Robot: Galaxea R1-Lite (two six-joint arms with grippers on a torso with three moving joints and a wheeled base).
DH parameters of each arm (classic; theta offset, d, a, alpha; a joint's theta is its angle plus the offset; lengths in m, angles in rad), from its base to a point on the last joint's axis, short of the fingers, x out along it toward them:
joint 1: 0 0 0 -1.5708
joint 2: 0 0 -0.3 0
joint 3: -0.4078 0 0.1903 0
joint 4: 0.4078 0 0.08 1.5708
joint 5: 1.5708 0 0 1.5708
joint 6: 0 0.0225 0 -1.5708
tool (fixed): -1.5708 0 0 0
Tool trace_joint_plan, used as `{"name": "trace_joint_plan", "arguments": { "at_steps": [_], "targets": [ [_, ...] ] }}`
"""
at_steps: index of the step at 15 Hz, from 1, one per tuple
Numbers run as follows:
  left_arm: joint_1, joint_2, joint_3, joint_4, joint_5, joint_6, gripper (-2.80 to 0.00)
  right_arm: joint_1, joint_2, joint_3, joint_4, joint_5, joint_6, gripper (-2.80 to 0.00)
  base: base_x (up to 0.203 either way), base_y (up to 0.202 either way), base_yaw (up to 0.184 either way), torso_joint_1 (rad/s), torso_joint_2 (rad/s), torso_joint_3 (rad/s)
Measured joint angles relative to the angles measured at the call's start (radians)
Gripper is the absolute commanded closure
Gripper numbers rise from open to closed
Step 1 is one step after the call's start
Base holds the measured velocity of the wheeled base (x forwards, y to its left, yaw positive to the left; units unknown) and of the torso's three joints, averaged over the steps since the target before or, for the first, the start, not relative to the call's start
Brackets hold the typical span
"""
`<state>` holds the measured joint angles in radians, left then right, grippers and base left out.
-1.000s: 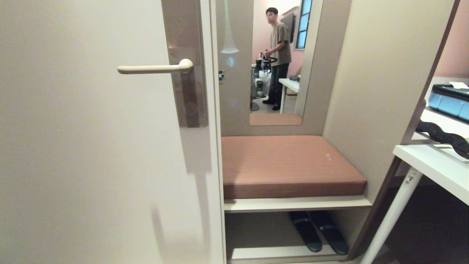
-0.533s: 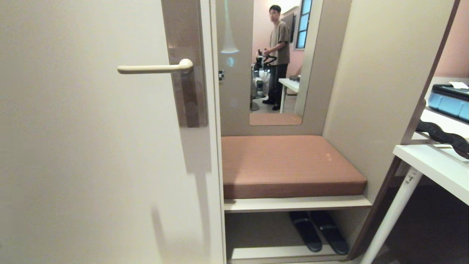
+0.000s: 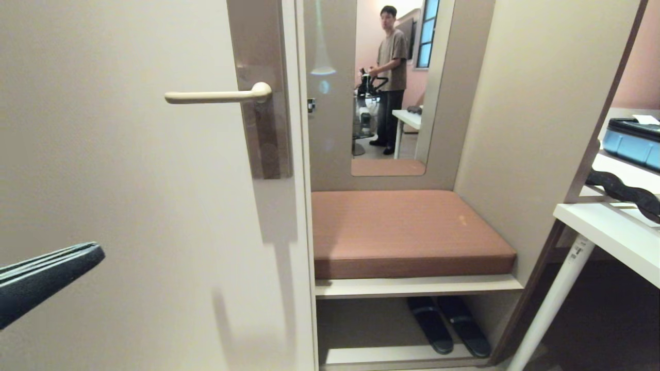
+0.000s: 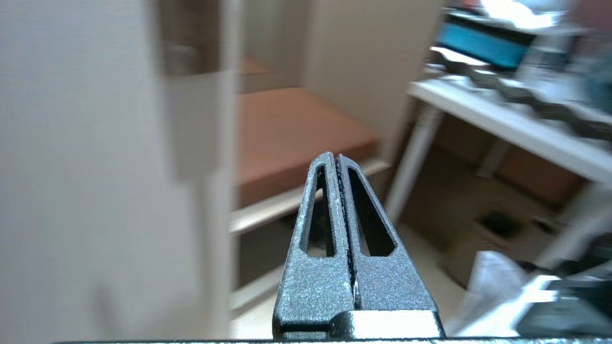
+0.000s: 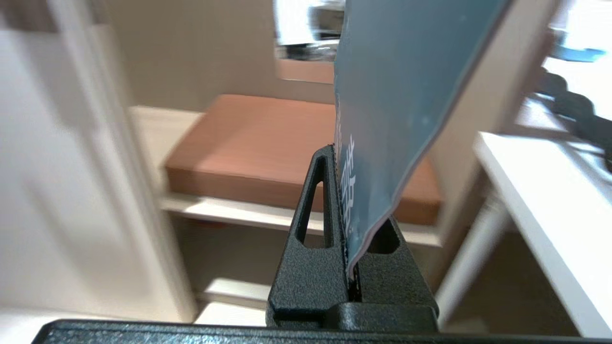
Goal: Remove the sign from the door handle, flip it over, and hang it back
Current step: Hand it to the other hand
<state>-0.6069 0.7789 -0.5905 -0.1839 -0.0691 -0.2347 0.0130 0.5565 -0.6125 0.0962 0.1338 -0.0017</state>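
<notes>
**Blue card off the lever, clamped in the right gripper**

Blue faces the right wrist camera: the flat blue sign (image 5: 397,95) with white lettering is pinched at one end between the closed fingers of the right gripper (image 5: 345,200). Its long axis runs up from the fingers, crosswise to them. That gripper is not in the head view, so how far it sits from the door cannot be told.

The slim cream-beige door handle (image 3: 219,95) is bare, lying level along the pale door, its free end pointing left and its bend at the tall brownish metal plate (image 3: 263,129). Nothing hangs on it.

The left gripper (image 3: 95,252) enters low from the left edge of the head view, well below the lever, fingers pressed together on nothing.

The card's hole is out of view. I judge the turning-over is the step in hand; rehanging then means bringing the hole over the lever's free left end.

A person (image 3: 389,67) shows in the wall mirror (image 3: 330,103), standing well back.
</notes>
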Motion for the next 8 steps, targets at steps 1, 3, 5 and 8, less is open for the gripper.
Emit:
{"name": "trace_joint_plan", "arguments": {
  "at_steps": [1, 3, 5, 8],
  "targets": [
    [-0.036, 0.031, -0.006, -0.020, -0.001, -0.014, 0.00, 0.000, 0.013, -0.008, 0.000, 0.030, 0.000, 0.00, 0.000, 0.000, 0.000, 0.000, 0.00, 0.000],
    [-0.099, 0.085, -0.008, -0.039, -0.012, -0.046, 0.00, -0.001, 0.032, -0.015, 0.000, 0.073, 0.001, 0.00, 0.000, 0.000, 0.000, 0.000, 0.00, 0.000],
    [-0.131, 0.120, 0.002, -0.044, -0.065, -0.056, 0.00, -0.001, 0.041, -0.017, 0.000, 0.078, 0.002, 0.00, 0.000, 0.000, 0.000, 0.000, 0.00, 0.000],
    [-0.141, 0.162, 0.012, -0.065, -0.079, -0.051, 0.00, 0.000, 0.061, -0.026, -0.002, 0.096, 0.005, 0.00, 0.000, 0.000, 0.000, 0.000, 0.00, 0.000]
  ]
}}
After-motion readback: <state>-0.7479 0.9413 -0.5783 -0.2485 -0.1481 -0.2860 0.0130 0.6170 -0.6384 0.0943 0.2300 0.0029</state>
